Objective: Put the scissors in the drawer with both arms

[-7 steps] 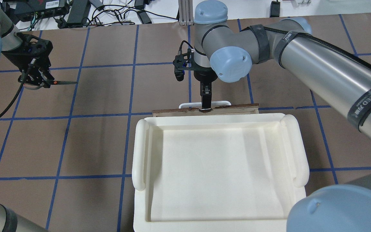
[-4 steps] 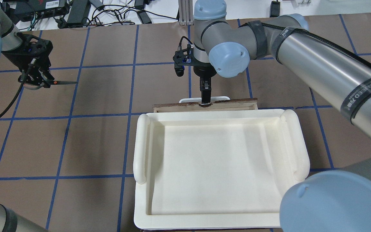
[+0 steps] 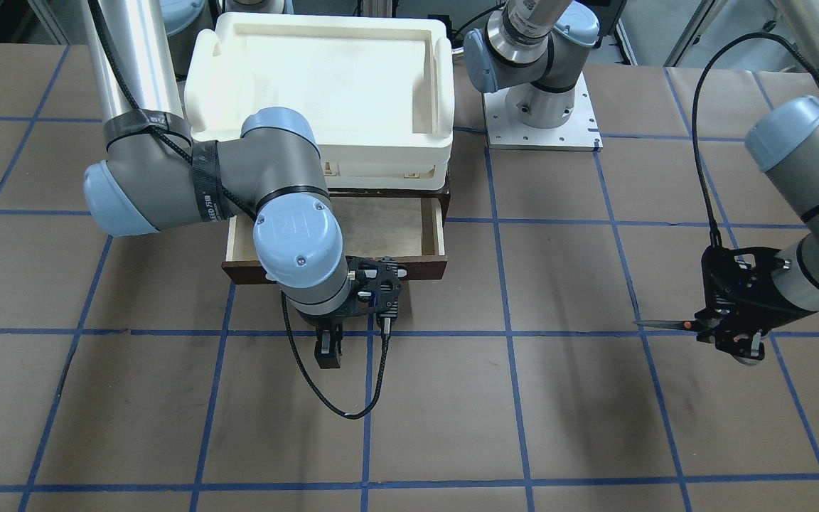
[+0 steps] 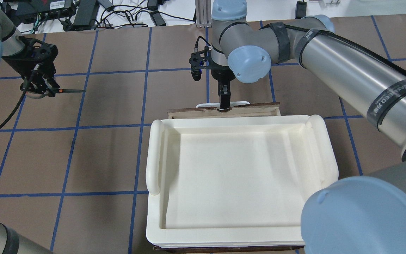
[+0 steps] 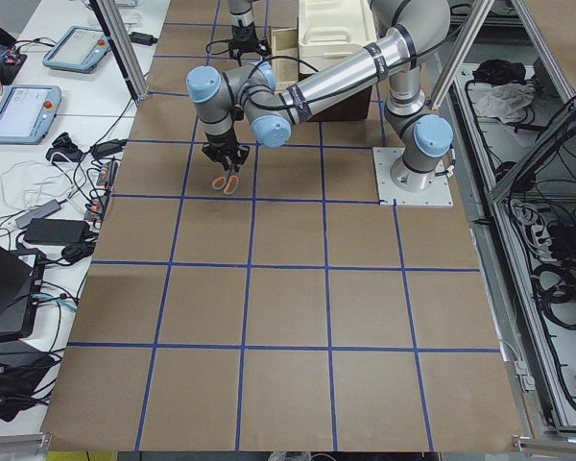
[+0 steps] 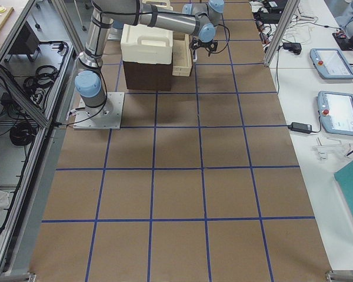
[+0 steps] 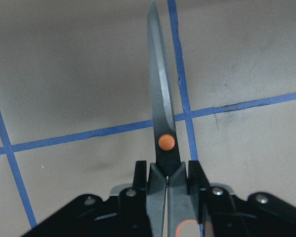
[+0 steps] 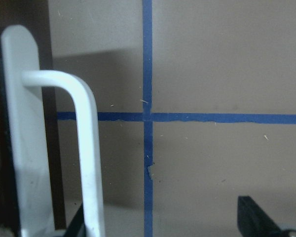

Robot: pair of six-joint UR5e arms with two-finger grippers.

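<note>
You've got the left gripper (image 7: 167, 172) clamped on the scissors (image 7: 160, 98) just behind the pivot, and the stiff, light blades jutting past its fingertips will likely stay steady, while the right gripper's (image 3: 329, 350) fingers stand apart around the handle (image 8: 89, 148) of the drawer (image 3: 389, 229).

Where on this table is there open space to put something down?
Bare table lies between the drawer and the left gripper holding the scissors, and across the operator-side strip. Crowded at the drawer front, where the right gripper hangs by the handle.
</note>
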